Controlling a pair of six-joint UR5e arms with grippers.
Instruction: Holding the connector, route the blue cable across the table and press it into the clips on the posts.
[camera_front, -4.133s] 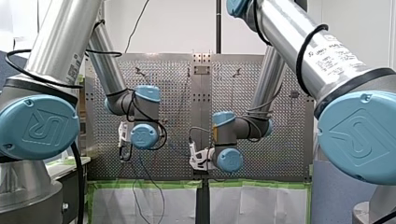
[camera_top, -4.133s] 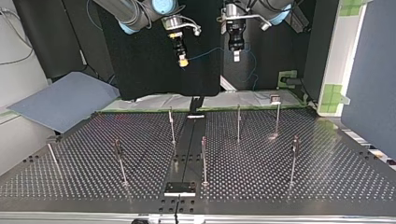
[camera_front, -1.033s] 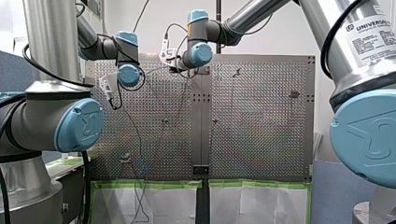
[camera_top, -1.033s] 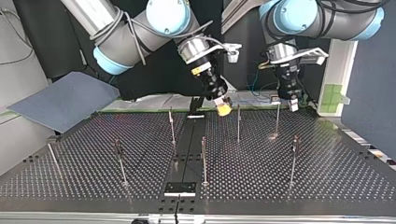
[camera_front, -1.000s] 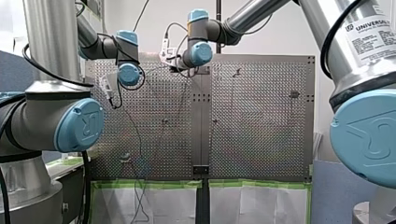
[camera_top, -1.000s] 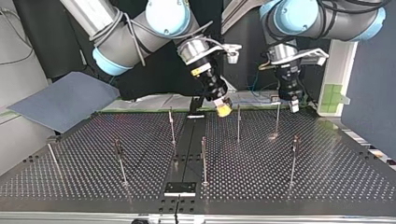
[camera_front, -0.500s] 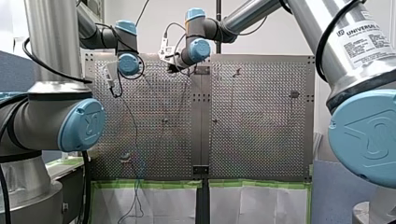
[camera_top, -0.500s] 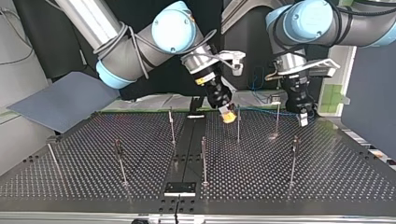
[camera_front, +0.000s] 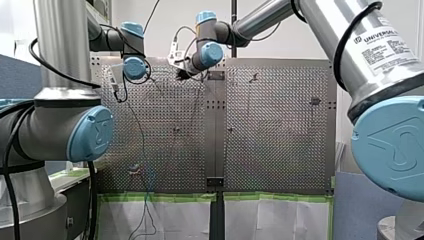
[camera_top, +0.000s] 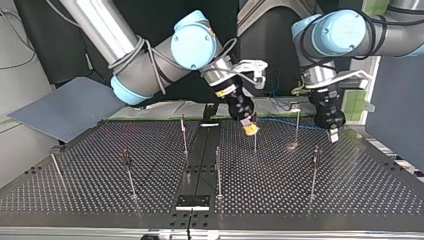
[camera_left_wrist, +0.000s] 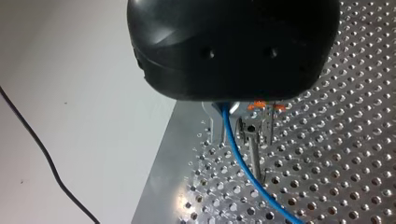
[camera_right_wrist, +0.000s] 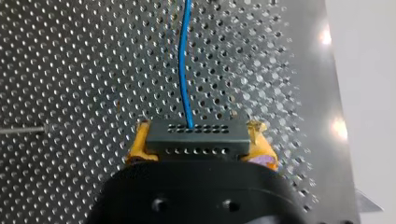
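My right claw (camera_top: 249, 128) pinches the dark grey perforated connector block (camera_right_wrist: 191, 134) between yellow pads (camera_right_wrist: 138, 141), over the perforated metal surface (camera_top: 350, 185), seemingly near a thin metal post (camera_top: 255, 145). The thin blue cable (camera_right_wrist: 183, 60) leads away toward my left claw (camera_top: 332, 134), whose grip I cannot tell. I judge the cable light and limp, best steered by its rigid connector.

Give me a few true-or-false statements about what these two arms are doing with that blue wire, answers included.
1. The right arm's tool clamps a dark connector between yellow pads. True.
2. The cable leaving the connector is red. False: it is blue.
3. Thin posts stand upright on the perforated table. True.
4. A person's hand steadies the cable. False: no person shows; it runs from the connector to the left arm's tool.
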